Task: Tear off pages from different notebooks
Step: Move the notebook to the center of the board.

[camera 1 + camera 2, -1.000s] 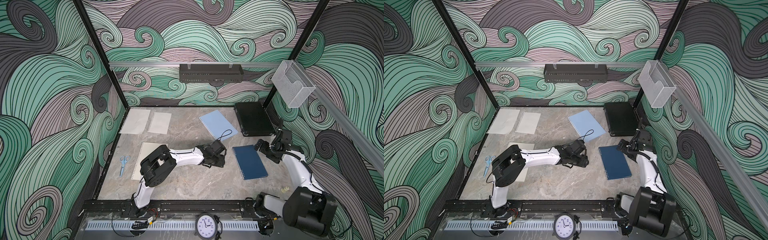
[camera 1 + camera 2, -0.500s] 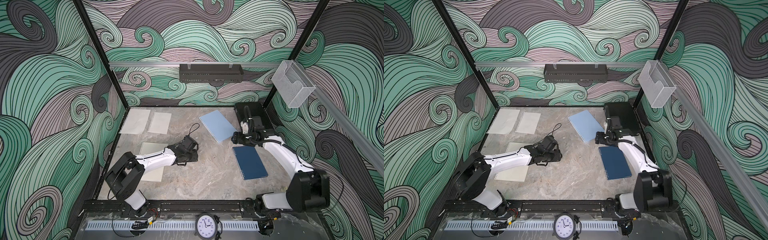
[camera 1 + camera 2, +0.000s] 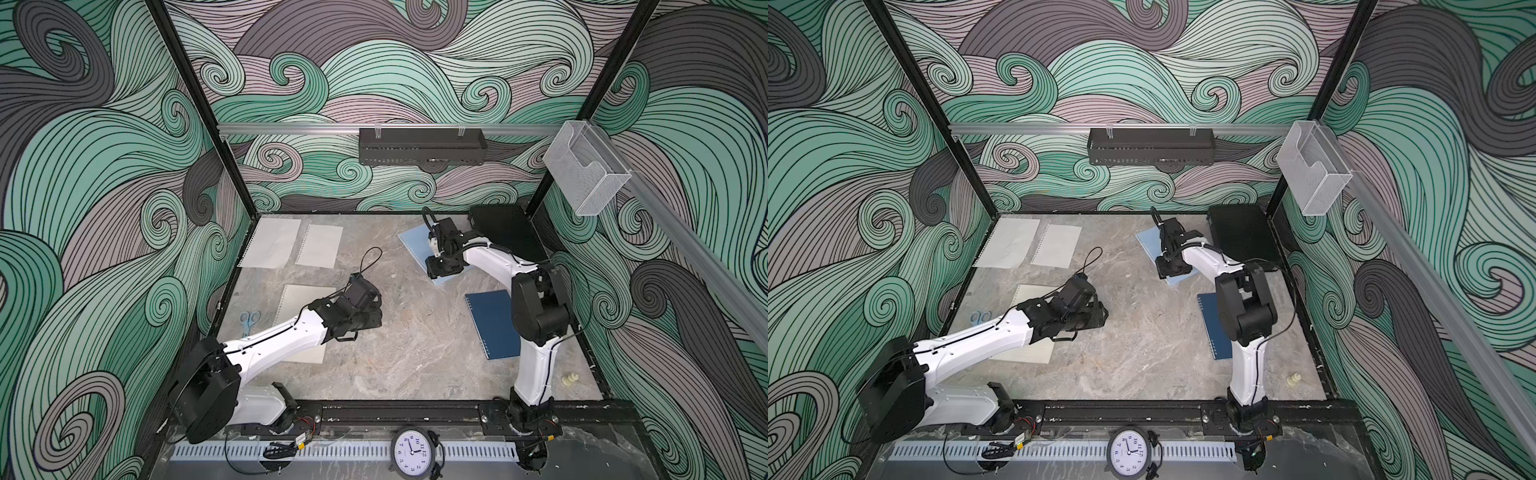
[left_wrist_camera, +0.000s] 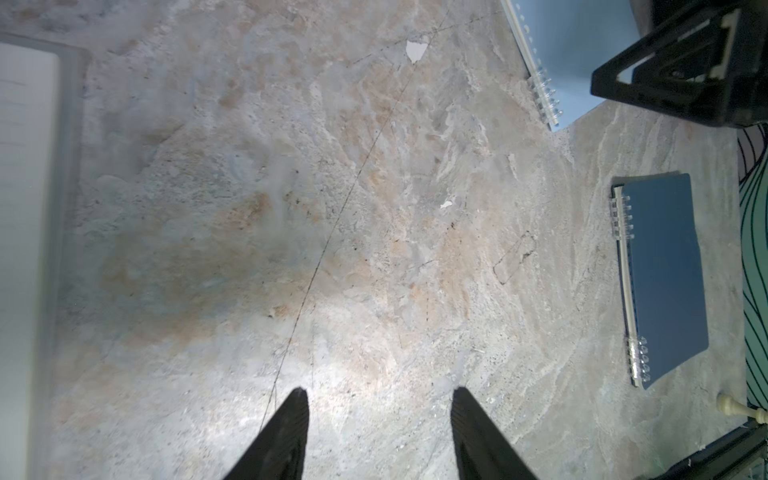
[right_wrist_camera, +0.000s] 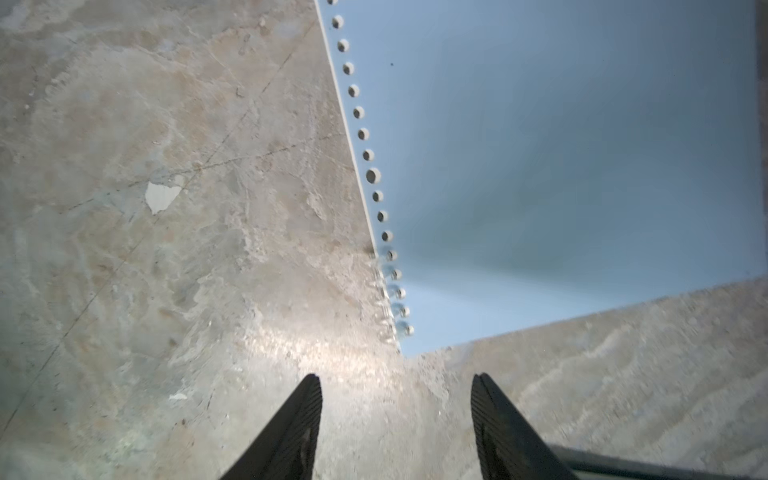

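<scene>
In a top view, the right gripper (image 3: 442,270) hangs over the near corner of the light blue notebook (image 3: 411,245). The notebook lies at the back right, with its long axis slanted and its spiral edge facing the middle. Two loose pages (image 3: 272,243) lie at the back left.

In the left wrist view, the left gripper (image 4: 380,395) is open and empty above the bare table (image 4: 374,208).

In the right wrist view, the jaws stand apart and hold nothing. I judge the next move is to pinch the cover at its corner.
</scene>
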